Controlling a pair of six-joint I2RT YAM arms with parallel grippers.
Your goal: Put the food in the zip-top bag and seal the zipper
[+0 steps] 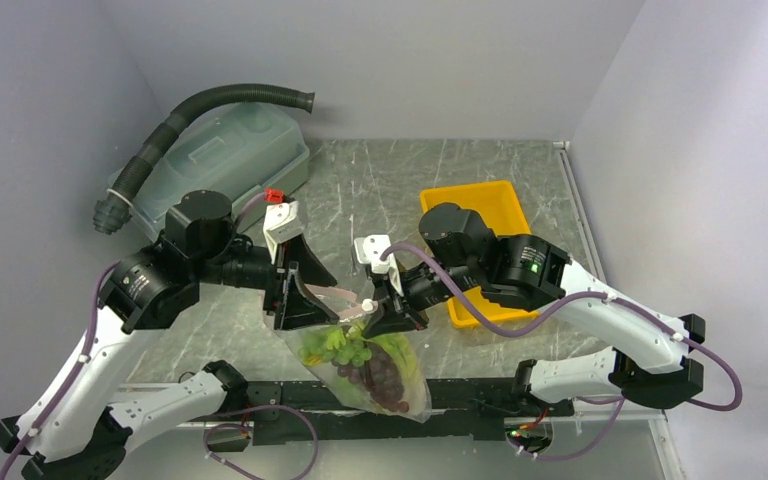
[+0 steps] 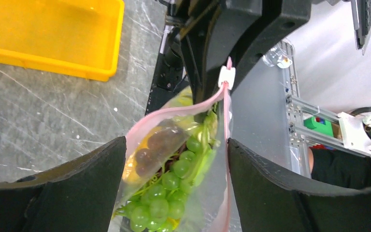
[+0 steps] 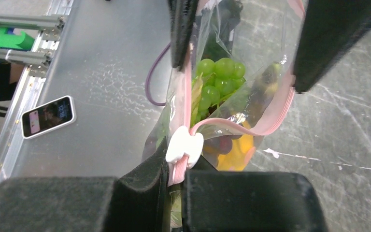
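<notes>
Right jaws pinched the zipper [image 3: 236,124] end by its slider [image 3: 184,143]; left jaws, open, straddled the gaping bag [image 1: 380,385], where both strips likely needed squeezing together evenly.

- zip-top bag [image 1: 412,395]: clear floppy pouch, lower centre of the overhead view, hanging mouth-up, lower corner sagging toward the bottom of frame, filled
- zipper [image 2: 174,113]: pale pink strip along the mouth, its two sides bowed apart, mouth open; white slider [image 2: 226,76] at one end, upper centre of the left wrist view
- food: all inside the bag; green grapes [image 2: 166,193] on top, dark purple grapes [image 1: 385,378] lower, yellow-orange piece [image 3: 236,150] beside them
</notes>
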